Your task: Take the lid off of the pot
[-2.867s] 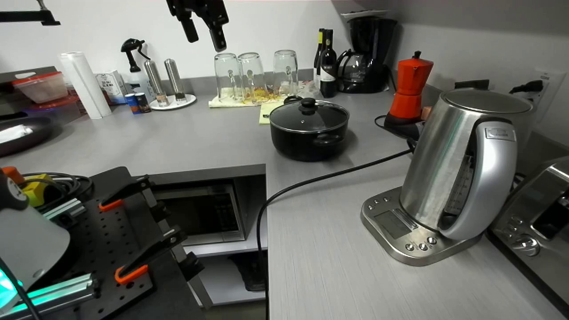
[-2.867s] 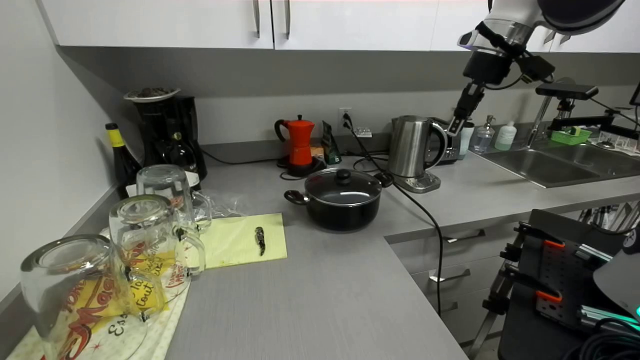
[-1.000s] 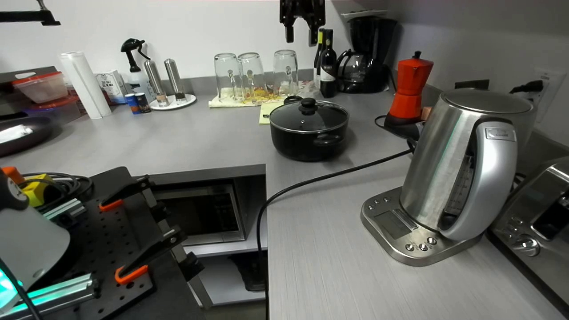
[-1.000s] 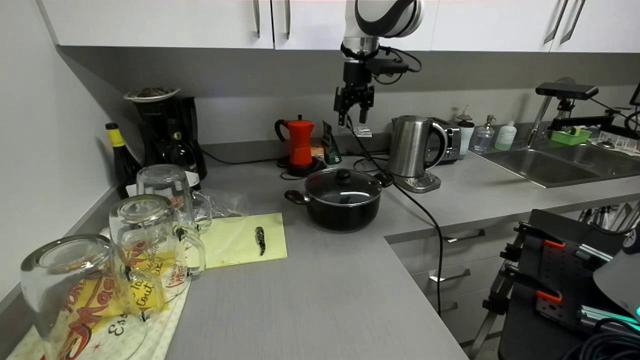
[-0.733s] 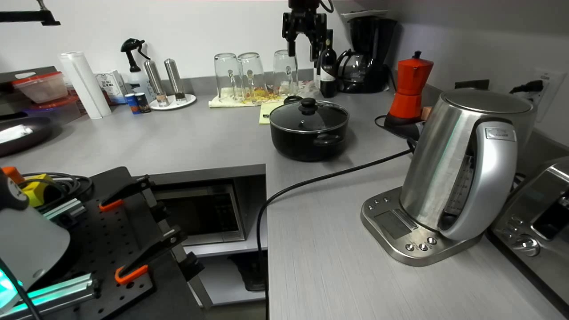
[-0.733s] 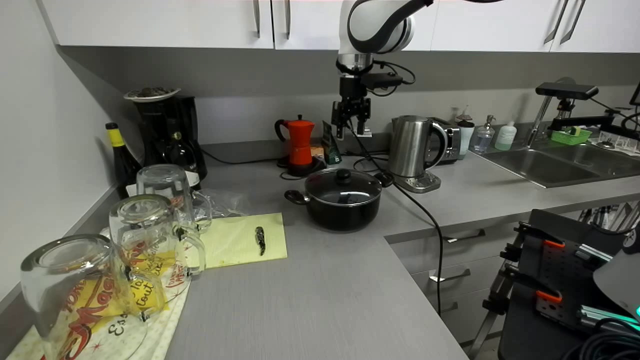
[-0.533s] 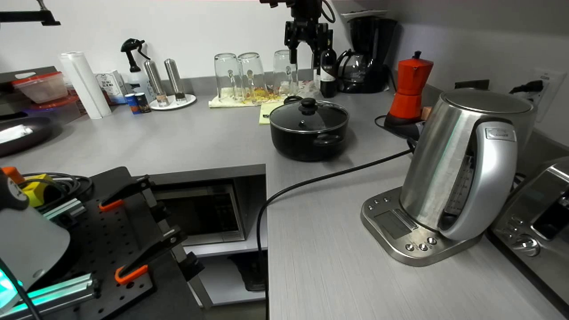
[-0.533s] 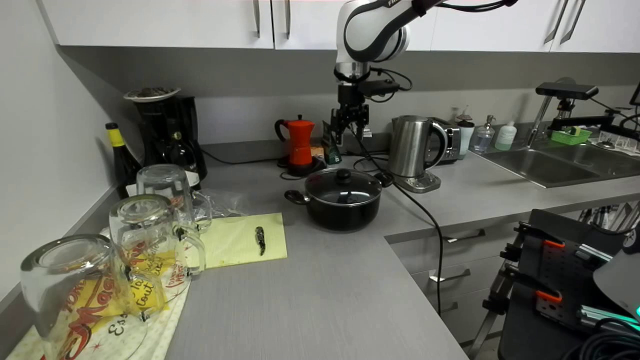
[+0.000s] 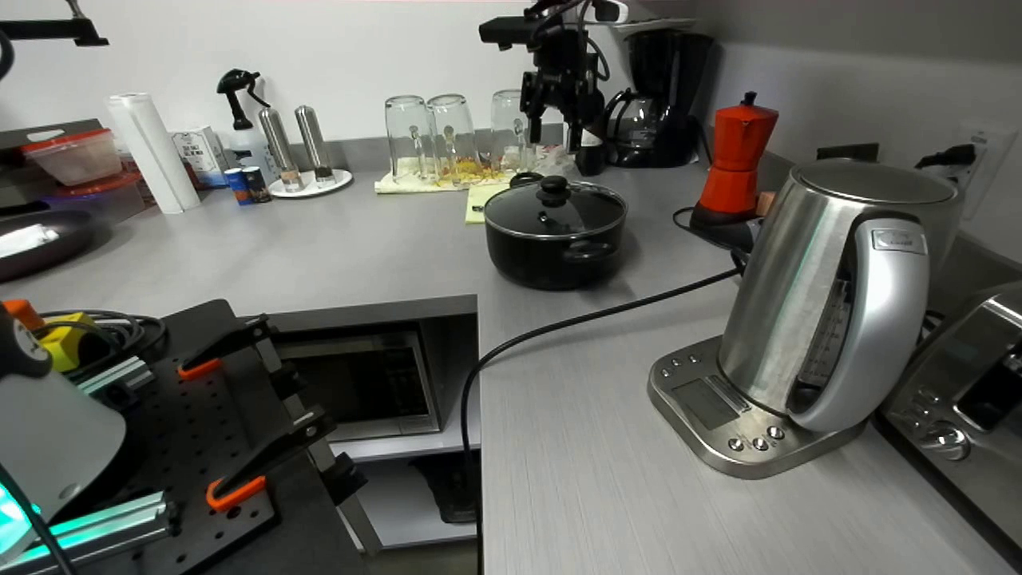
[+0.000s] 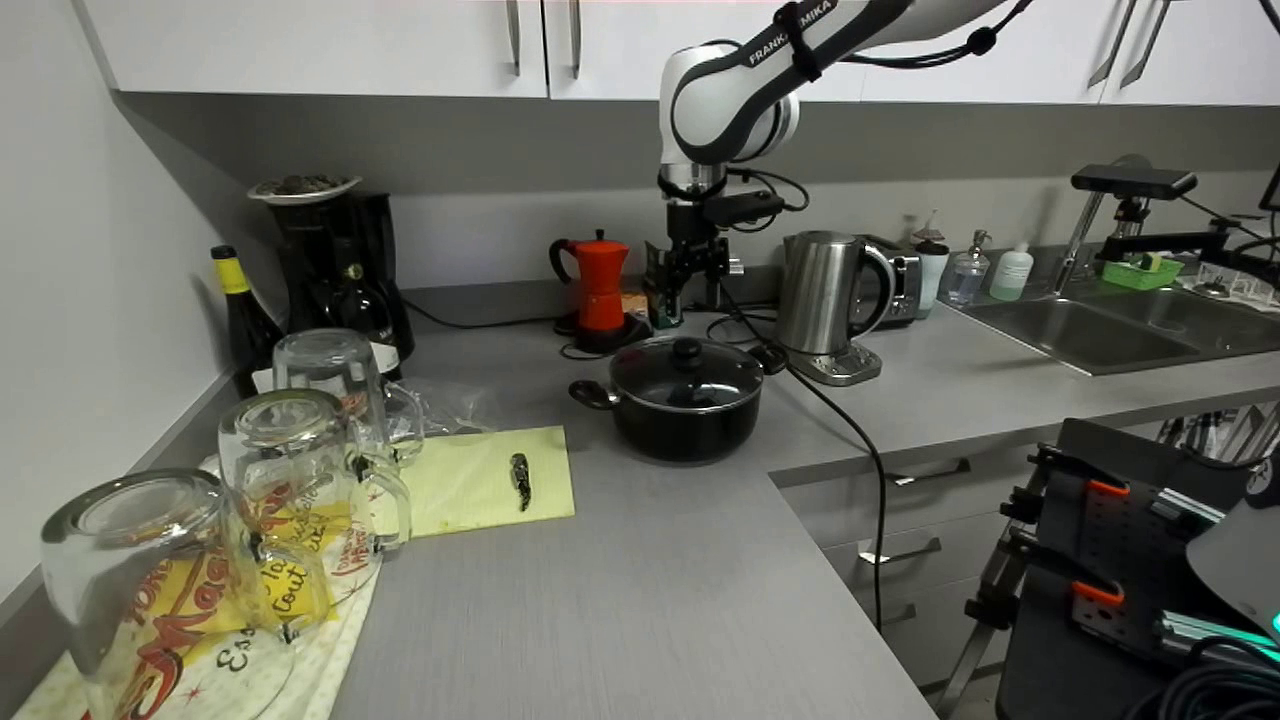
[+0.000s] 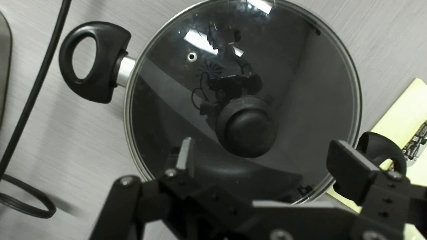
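I am in a kitchen, for I see a sink [image 10: 1090,335], wall cabinets [image 10: 330,45], a microwave [image 9: 359,387] below the worktop [image 9: 559,455], a coffee maker [image 9: 669,92], a steel kettle [image 9: 778,303] and a moka pot [image 9: 736,152].

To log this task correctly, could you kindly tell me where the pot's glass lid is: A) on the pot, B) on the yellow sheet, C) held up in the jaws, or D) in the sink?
A: both exterior views show the lid on the pot, with a gap between its black knob and the open jaws above.
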